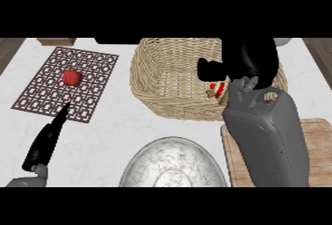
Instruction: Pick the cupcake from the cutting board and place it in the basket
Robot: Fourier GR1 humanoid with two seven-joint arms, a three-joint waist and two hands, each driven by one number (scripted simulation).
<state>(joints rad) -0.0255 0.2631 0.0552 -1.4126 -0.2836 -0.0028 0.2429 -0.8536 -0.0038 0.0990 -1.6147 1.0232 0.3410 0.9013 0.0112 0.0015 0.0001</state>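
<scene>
My right hand (243,59) hangs over the right side of the wicker basket (162,83), its fingers curled round the cupcake (218,90). Only a bit of the cupcake shows below the hand: red and white frosting and a brown wrapper, above the basket's inside. The wooden cutting board (318,149) lies at the lower right, mostly hidden under my right forearm. My left hand (47,140) rests at the lower left with straight fingers pointing up the counter, holding nothing.
A dark patterned mat (45,92) lies at the upper left with a red bell pepper (72,77) on it. A large marbled bowl (172,165) sits at the bottom centre, between the arms. A small wooden object (56,41) is at the top left edge.
</scene>
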